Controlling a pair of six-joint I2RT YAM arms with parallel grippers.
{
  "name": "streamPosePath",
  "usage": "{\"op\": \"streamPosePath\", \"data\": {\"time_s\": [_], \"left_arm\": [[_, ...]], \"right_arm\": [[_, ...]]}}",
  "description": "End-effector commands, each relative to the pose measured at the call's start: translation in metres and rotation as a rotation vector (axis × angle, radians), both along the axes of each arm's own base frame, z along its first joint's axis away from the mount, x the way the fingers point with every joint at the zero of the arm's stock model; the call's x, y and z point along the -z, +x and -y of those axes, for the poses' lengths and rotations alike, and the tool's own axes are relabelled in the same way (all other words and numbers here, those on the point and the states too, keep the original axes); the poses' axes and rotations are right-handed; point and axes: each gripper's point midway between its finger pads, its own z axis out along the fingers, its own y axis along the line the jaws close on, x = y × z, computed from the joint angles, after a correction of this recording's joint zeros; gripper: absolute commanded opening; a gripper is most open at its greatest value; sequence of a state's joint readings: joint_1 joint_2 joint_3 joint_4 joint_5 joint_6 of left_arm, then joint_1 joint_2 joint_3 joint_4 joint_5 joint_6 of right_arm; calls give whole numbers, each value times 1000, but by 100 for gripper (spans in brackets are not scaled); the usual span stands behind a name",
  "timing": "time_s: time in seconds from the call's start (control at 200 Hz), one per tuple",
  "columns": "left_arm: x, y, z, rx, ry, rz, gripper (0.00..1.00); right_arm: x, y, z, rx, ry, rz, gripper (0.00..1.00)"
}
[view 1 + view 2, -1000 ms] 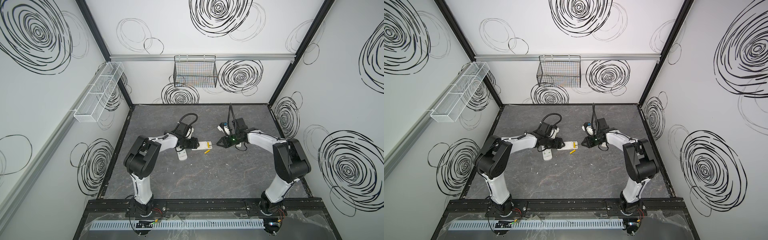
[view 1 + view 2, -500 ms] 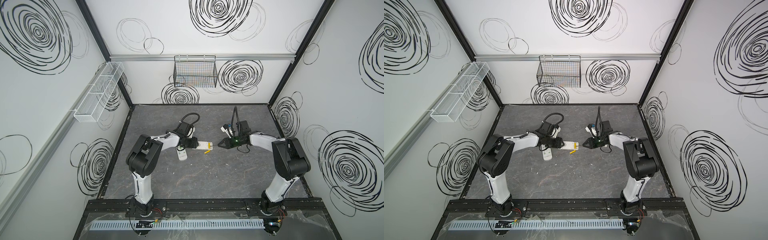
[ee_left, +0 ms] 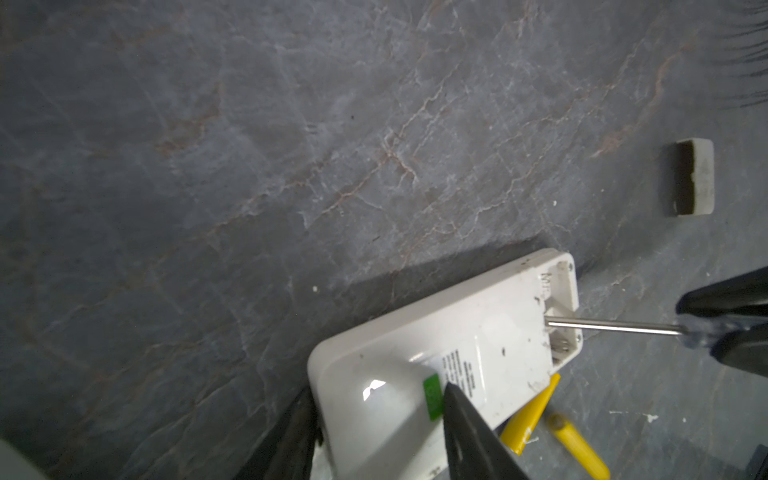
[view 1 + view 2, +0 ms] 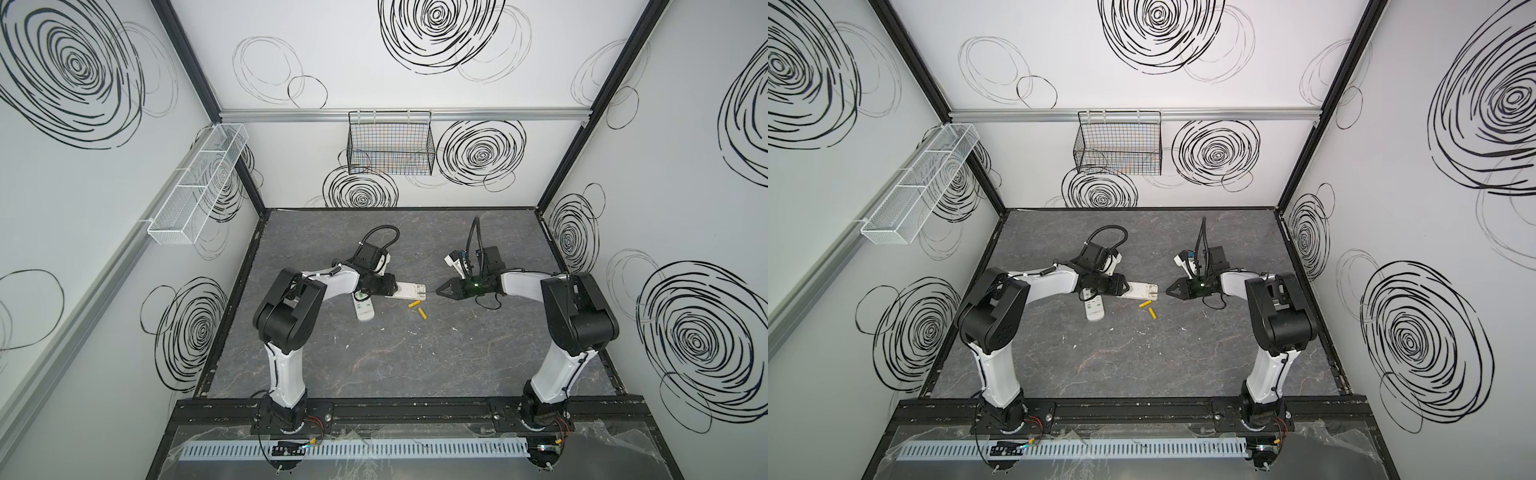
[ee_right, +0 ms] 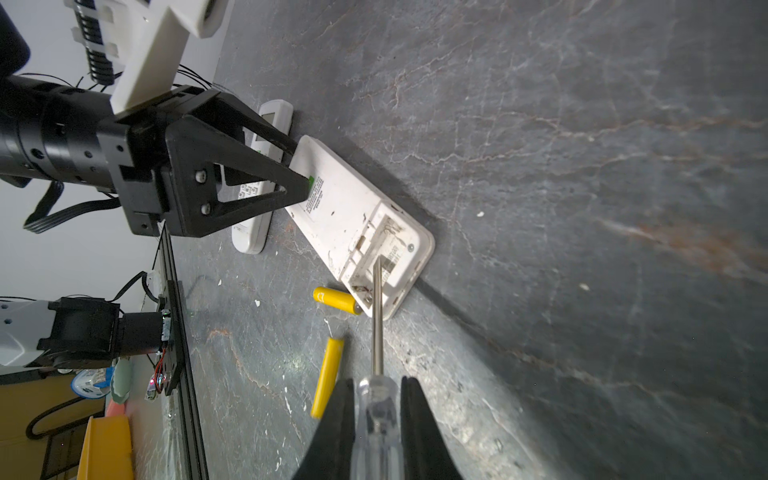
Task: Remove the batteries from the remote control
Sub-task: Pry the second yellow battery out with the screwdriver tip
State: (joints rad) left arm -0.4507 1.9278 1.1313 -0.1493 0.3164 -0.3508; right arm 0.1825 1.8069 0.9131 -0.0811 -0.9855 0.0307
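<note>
In both top views the gray table (image 4: pixel 395 365) has lots of bare room in front, near the arm bases, and at the back, near the wall. Everything sits in the middle. The left gripper (image 4: pixel 390 287) pinches one end of the white remote (image 4: pixel 409 290). The right gripper (image 4: pixel 442 291) squeezes a screwdriver (image 4: pixel 432 293), and its thin tip reaches the remote's other end. One yellow battery (image 4: pixel 413 305) and another yellow battery (image 4: pixel 422 313) lie loose on the table just in front of that end, apart from both grippers. A second remote (image 4: pixel 363 309) lies partly under the left arm.

In the left wrist view the black fingers (image 3: pixel 465 432) hold the remote (image 3: pixel 457 345) from both sides. The screwdriver (image 3: pixel 611 326) pokes into the open battery slot (image 3: pixel 559 332). One yellow battery (image 3: pixel 528 415) is partly hidden behind the remote's edge. A small white cover (image 3: pixel 692 176) lies well apart on bare table.

In the right wrist view the right gripper (image 5: pixel 376 386) presses on the screwdriver's clear handle. A yellow battery (image 5: pixel 328 376) lies just beside it. The second remote (image 5: pixel 257 199) lies behind the left gripper (image 5: pixel 301 164).
</note>
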Motion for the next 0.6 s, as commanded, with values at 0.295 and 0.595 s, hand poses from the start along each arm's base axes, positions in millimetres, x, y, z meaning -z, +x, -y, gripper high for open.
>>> {"op": "streamPosePath", "data": {"time_s": [0.295,0.595], "left_arm": [[18,-16,-1,26,12,-78,60],[-49,-1,-1,45,-40,69,74]], "right_arm": [[-30,5,9,46,28,105,0],[-114,-52,-21,-66,82,461,0]]}}
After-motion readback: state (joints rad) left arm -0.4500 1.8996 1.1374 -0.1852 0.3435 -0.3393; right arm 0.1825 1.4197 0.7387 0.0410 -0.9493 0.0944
